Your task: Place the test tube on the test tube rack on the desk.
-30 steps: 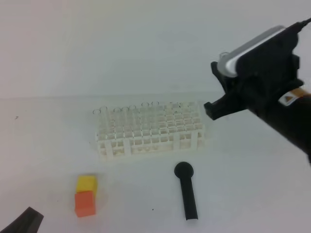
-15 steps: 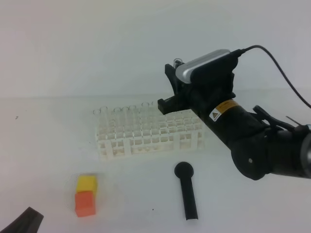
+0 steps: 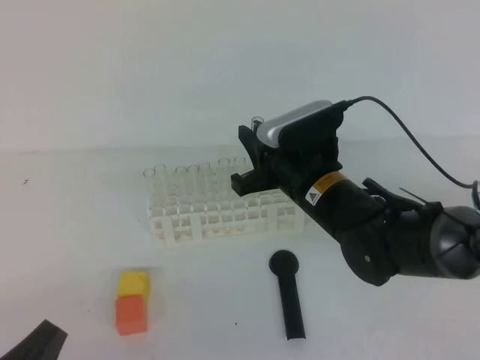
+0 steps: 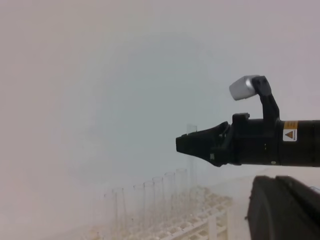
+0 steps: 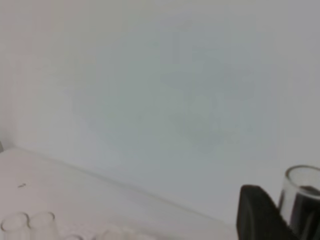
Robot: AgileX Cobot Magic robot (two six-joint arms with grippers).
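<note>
My right gripper (image 3: 251,161) is shut on the test tube (image 3: 257,121), a clear glass tube held upright with its rimmed mouth sticking out above the fingers. It hangs over the right rear part of the white test tube rack (image 3: 217,214), which stands on the white desk (image 3: 75,225) and holds several other clear tubes. In the left wrist view the tube (image 4: 192,131) runs down through the black fingertips (image 4: 192,145) toward the rack (image 4: 200,225). The right wrist view shows the tube's mouth (image 5: 301,192) beside one finger (image 5: 255,212). Only a dark tip of my left gripper (image 3: 36,340) shows at the bottom left corner, shut.
A black round-headed tool (image 3: 289,296) lies on the desk in front of the rack. A yellow block just behind an orange block (image 3: 132,301) stands at the front left. A plain white wall (image 3: 225,67) rises behind the desk.
My right arm has swung left from the right edge to above the rack, carrying the tube and dropping slightly. The left arm has not moved.
</note>
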